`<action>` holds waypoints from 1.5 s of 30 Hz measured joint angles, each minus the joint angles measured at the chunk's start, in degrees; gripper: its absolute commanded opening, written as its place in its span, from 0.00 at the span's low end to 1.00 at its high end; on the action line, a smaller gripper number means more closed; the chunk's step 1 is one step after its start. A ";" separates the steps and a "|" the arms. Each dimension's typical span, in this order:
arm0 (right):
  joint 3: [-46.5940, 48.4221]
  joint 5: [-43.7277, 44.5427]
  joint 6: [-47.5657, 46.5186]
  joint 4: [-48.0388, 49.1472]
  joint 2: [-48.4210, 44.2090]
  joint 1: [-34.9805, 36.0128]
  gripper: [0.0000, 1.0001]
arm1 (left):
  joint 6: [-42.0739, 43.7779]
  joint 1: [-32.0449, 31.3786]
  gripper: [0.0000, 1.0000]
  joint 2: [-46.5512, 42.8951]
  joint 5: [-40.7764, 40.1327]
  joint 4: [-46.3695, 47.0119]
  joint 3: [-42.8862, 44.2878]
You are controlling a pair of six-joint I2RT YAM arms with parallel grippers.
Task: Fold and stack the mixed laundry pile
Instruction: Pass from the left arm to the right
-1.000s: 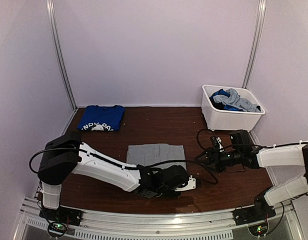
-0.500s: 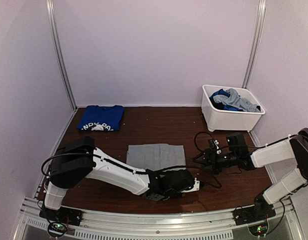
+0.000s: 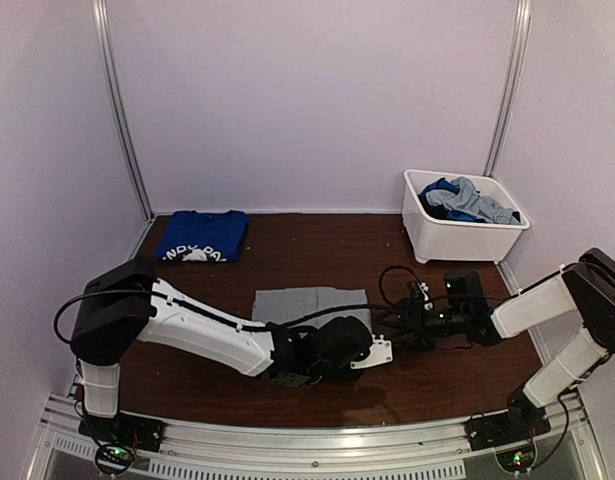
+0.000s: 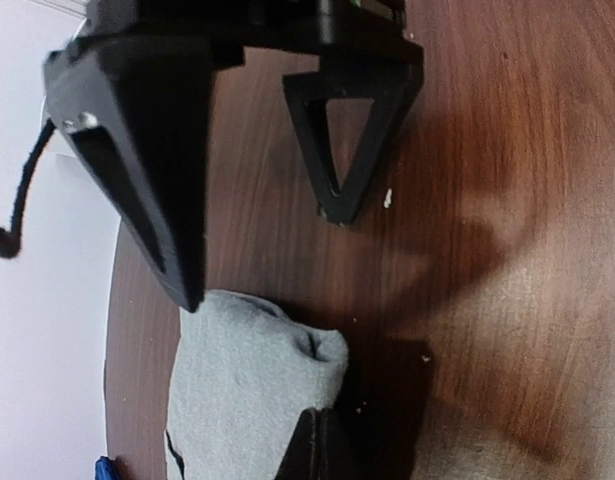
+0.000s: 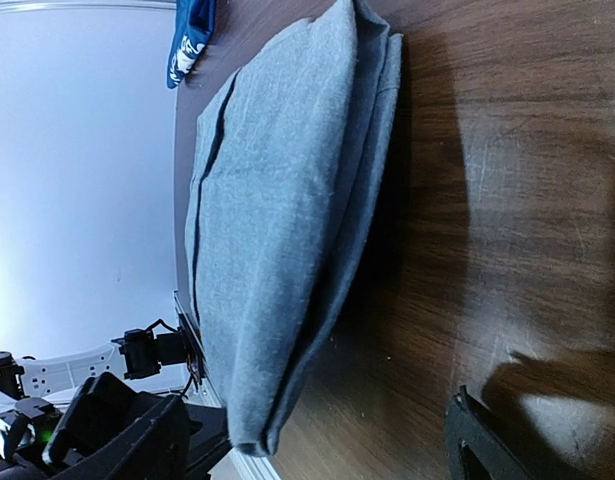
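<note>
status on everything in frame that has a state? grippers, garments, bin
left gripper: shut, seemingly pinching a corner of the grey garment
right gripper: open, empty, facing that corner
grey garment: folded, near edge lifted, pinched corner bunched
blue shirt: folded, flat, far left
bin: upright, holding crumpled clothes, unfolded

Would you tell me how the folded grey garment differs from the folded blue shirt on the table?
The grey garment is plain light grey, while the blue shirt is royal blue with white lettering. The grey garment lies mid-table, close to the arms, and the blue shirt sits in the far left corner. Both are folded on the wooden table.
</note>
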 measured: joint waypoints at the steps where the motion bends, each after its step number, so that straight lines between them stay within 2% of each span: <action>1: 0.00 0.02 0.68 0.83 0.59 0.28 0.88 | -0.13 0.17 0.00 -0.70 0.48 0.37 -0.26; 4: 0.35 0.02 2.25 2.73 2.71 1.16 0.86 | -0.22 0.44 0.00 -1.75 1.22 0.96 -0.33; 10: 2.47 0.07 7.61 9.57 8.87 3.26 0.72 | -0.33 0.63 0.00 -1.95 2.25 2.21 -1.16; 14: 3.63 -0.04 12.90 16.74 13.92 4.15 0.69 | -0.31 0.63 0.00 -2.23 2.89 2.43 -2.45; 21: 9.29 -0.46 18.40 23.65 21.66 4.52 0.63 | -0.33 0.63 0.00 -4.87 4.11 2.82 -4.90; 30: 11.93 -1.92 28.39 37.79 32.59 4.98 0.40 | -0.31 0.63 0.00 -7.21 5.60 4.39 -7.19; 32: 12.33 -1.95 29.46 38.66 33.29 5.03 0.33 | -0.31 0.63 0.00 -7.43 6.01 4.52 -7.65; 37: 14.95 -1.79 28.57 35.58 33.62 5.05 0.26 | -0.28 0.63 0.00 -8.00 6.60 5.11 -8.83; 42: 17.97 -1.73 25.81 30.71 33.62 5.03 0.02 | -0.20 0.63 0.00 -9.94 6.80 5.25 -10.64; 43: 18.29 -1.75 25.38 29.81 33.62 5.05 0.00 | -0.11 0.63 0.02 -10.27 6.80 5.25 -10.95; 45: 18.67 -2.01 24.33 28.30 33.55 5.05 0.00 | -0.17 0.63 0.18 -10.69 6.73 5.27 -11.39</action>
